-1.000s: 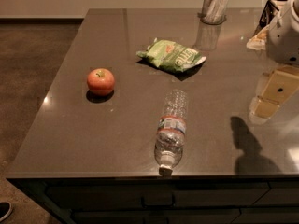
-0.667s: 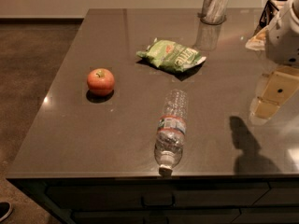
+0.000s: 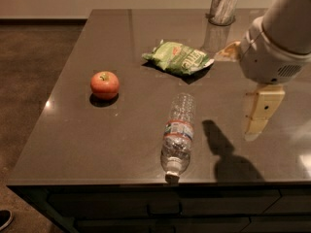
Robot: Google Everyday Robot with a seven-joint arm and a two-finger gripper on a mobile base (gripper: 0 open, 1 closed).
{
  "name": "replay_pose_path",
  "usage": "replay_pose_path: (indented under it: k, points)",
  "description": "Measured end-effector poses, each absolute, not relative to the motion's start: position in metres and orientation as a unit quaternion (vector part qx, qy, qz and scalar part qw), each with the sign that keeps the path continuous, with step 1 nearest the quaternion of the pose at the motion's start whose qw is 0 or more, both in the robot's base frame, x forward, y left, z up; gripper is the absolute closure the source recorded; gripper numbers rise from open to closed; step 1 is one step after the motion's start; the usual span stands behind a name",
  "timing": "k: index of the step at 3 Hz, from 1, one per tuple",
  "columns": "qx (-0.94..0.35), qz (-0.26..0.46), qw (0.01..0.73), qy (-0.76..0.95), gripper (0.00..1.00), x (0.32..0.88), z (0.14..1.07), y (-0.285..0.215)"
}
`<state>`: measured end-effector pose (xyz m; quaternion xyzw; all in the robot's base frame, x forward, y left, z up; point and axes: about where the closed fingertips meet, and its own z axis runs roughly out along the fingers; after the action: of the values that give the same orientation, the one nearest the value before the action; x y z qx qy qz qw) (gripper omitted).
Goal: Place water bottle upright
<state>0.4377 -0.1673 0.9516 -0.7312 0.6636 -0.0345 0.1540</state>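
The water bottle [image 3: 177, 135] lies on its side on the dark table [image 3: 97, 140], near the front edge. It is clear and ribbed, with a blue, white and red label band, and its white cap points at the front edge. My gripper [image 3: 261, 111] hangs above the table to the right of the bottle, apart from it and holding nothing. Its shadow falls on the table between it and the bottle.
A red apple [image 3: 104, 84] sits to the left of the bottle. A green snack bag [image 3: 179, 58] lies behind the bottle. A tall grey cylindrical container [image 3: 223, 5] stands at the back edge. The table's left and front edges drop to the floor.
My arm and gripper have moved left and a little lower, closer to the bottle. The bottle, the apple and the bag have not moved.
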Motion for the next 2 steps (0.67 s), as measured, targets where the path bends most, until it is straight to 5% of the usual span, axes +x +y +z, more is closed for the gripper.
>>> replay_pose_path:
  k: [2]
  points:
    - [-0.869,0.032,0.156,0.468,0.00,0.418,0.929,-0.094]
